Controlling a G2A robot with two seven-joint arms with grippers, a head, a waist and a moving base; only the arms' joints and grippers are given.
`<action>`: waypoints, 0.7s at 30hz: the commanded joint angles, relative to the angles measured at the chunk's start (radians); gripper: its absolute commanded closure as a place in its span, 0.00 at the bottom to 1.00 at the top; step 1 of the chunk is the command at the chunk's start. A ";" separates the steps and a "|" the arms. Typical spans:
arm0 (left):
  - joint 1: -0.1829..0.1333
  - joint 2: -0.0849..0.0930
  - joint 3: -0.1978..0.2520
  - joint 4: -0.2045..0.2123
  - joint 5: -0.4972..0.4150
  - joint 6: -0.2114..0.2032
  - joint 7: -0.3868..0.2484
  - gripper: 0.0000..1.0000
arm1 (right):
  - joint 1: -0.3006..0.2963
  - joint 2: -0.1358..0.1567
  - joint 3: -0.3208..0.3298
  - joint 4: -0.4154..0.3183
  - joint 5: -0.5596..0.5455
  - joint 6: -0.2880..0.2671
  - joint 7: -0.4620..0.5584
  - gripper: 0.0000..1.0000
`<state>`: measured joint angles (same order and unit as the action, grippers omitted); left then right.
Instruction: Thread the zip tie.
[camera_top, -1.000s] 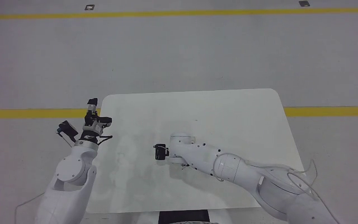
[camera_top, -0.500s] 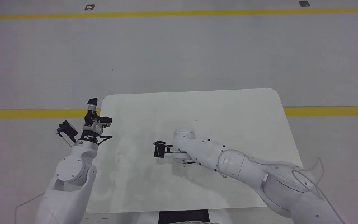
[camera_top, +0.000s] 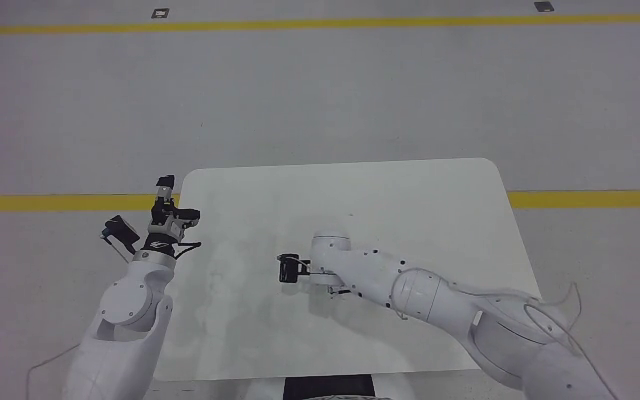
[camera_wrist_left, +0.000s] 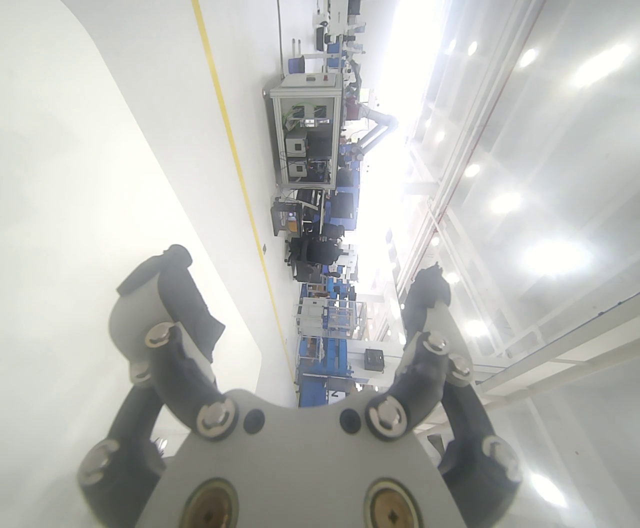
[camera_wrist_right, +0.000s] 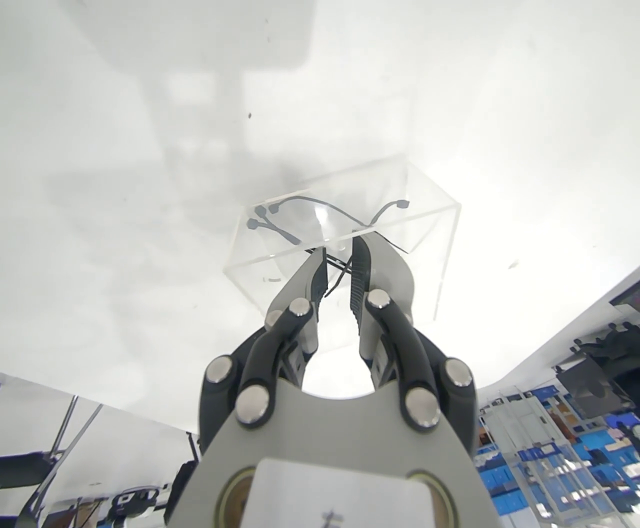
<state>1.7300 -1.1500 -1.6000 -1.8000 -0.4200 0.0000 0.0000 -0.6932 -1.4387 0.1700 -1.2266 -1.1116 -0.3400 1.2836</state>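
The zip ties lay looped in a clear box at the middle of the right wrist frame. One thin strap crossed the gap between my right gripper's fingers. That gripper was narrow, its pads a sliver apart, and I judged it was not yet pinching the strap.

Over the last second, in the top view, my right wrist had crept a little toward the right of the frame, then settled just left of centre on the table. I took that as fine lining-up on the strap, so the grab looked close and threading had not begun. My left gripper had stayed spread wide, holding nothing, beside the table's upper left corner.

The white tabletop stretched well beyond the box on every side. The box's near rim stood right at my fingertips, which was the tight spot.
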 joint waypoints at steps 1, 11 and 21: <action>0.000 0.000 0.000 0.000 0.000 0.000 0.000 0.00 | 0.004 0.000 0.000 0.006 0.008 0.000 0.004 0.87; 0.000 0.000 0.000 0.000 0.000 0.000 0.000 0.00 | 0.021 -0.003 0.000 0.039 0.085 0.000 0.005 0.83; 0.000 0.000 0.000 0.000 0.000 0.000 0.000 0.00 | 0.048 -0.001 0.000 0.088 0.162 0.000 -0.062 0.80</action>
<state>1.7300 -1.1500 -1.6000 -1.8000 -0.4200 0.0000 0.0000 -0.6483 -1.4406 0.1700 -1.1423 -0.9607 -0.3400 1.2275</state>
